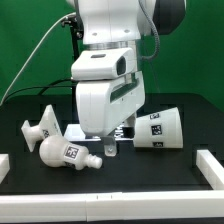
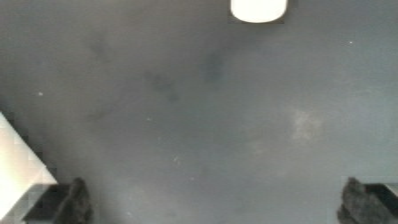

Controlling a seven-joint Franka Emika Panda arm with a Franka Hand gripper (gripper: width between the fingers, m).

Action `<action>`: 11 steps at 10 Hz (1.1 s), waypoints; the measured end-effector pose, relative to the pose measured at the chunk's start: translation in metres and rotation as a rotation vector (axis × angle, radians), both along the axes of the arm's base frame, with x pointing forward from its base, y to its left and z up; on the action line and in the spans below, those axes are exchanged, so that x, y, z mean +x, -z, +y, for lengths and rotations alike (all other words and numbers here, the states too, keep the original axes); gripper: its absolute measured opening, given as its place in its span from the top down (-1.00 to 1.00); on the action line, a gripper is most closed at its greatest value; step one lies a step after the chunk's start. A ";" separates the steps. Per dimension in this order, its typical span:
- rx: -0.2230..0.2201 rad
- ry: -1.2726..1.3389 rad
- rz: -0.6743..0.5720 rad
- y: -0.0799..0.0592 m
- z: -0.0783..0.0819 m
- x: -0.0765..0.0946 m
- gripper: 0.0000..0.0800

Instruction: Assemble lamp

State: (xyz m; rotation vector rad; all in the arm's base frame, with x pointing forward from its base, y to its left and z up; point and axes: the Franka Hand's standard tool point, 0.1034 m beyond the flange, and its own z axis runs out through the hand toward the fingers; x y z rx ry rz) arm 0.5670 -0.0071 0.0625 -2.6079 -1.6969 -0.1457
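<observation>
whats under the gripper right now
Under the gripper, between its open fingers, only bare black table shows. A white rounded bit at the wrist view's edge is too cropped to identify. The arm hides the table behind it.

Three white lamp parts are lying on one black table (image 1: 180, 165): one base (image 1: 40, 128), one bulb (image 1: 62, 152) and one shade (image 1: 160, 128). One arm (image 1: 110, 40) is carrying one gripper (image 1: 108, 145), which is showing two fingers (image 2: 63, 205) in the wrist view.
</observation>
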 end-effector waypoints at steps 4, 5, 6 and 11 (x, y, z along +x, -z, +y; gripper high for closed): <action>0.004 -0.008 -0.009 0.001 -0.001 -0.001 -0.75; 0.004 -0.008 -0.008 0.001 -0.001 -0.001 -0.75; 0.004 -0.007 -0.008 0.001 -0.001 -0.001 -0.75; -0.034 -0.069 -0.009 -0.046 -0.038 -0.051 -0.75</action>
